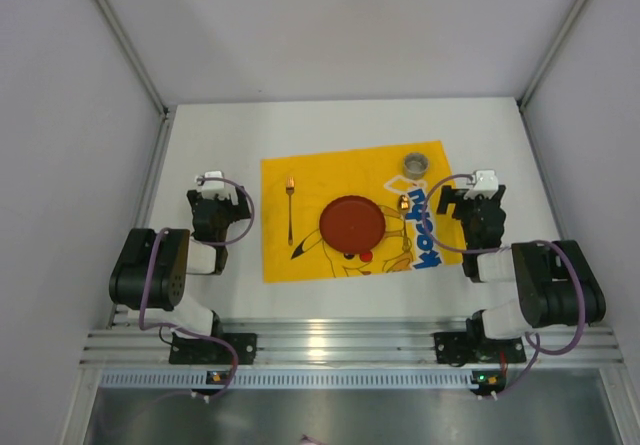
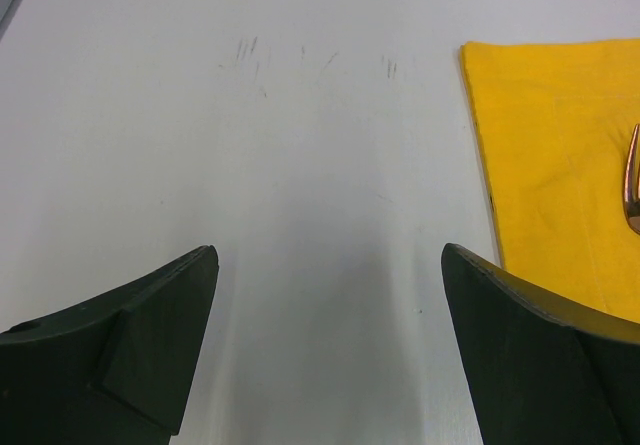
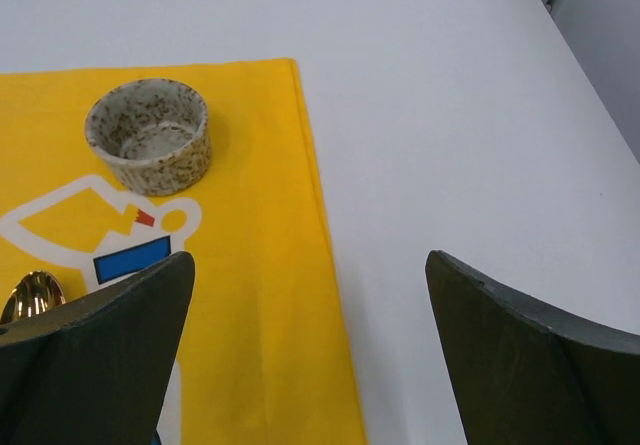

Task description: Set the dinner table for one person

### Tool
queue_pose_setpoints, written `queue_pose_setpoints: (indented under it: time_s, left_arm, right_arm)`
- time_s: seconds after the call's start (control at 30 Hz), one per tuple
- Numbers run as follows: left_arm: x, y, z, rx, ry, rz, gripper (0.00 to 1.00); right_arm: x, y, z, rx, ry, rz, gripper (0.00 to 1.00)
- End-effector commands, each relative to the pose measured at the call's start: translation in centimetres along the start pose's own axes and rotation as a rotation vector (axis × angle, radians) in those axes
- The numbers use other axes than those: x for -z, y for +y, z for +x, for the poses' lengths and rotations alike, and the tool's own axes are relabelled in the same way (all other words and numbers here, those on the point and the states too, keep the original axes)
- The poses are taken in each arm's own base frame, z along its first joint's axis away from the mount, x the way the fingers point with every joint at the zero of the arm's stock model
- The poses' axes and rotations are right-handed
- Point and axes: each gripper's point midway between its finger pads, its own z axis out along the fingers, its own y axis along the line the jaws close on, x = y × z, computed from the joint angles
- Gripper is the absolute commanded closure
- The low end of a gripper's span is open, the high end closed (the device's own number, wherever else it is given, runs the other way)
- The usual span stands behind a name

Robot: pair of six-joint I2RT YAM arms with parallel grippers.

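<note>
dinner table (image 1: 340, 130), white, lies under the yellow mat (image 1: 330, 175) and spreads beyond it on every side, with its ribbed rail (image 1: 350, 350) past the mat's near edge. a red plate (image 1: 352, 223) sits on the mat's middle. a fork (image 1: 290, 210) lies on the mat's left part, and a gold spoon (image 1: 404, 205) lies on its right part, just beside the plate. a speckled cup (image 1: 415, 164) stands upright at the mat's far right corner. the left gripper (image 2: 330, 265) hovers over bare tabletop just off the mat's left edge, jaws spread wide, holding nothing. the right gripper (image 3: 310, 265) hangs over the mat's right edge, likewise released, jaws apart and empty.
</note>
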Motion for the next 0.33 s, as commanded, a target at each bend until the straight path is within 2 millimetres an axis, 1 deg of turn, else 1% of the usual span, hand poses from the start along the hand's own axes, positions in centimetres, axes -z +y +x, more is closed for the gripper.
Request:
queue_pose_setpoints:
  time_s: [0.0, 0.3]
  left_arm:
    - [-0.12, -0.13, -1.97, -0.003, -0.076, 0.013, 0.02]
    - [-0.12, -0.10, -1.97, -0.003, -0.076, 0.011, 0.02]
  right_arm:
    - [-0.76, -0.70, -1.81, -0.030, -0.057, 0.029, 0.00]
    - [-0.83, -0.65, -1.79, -0.036, -0.054, 0.014, 0.00]
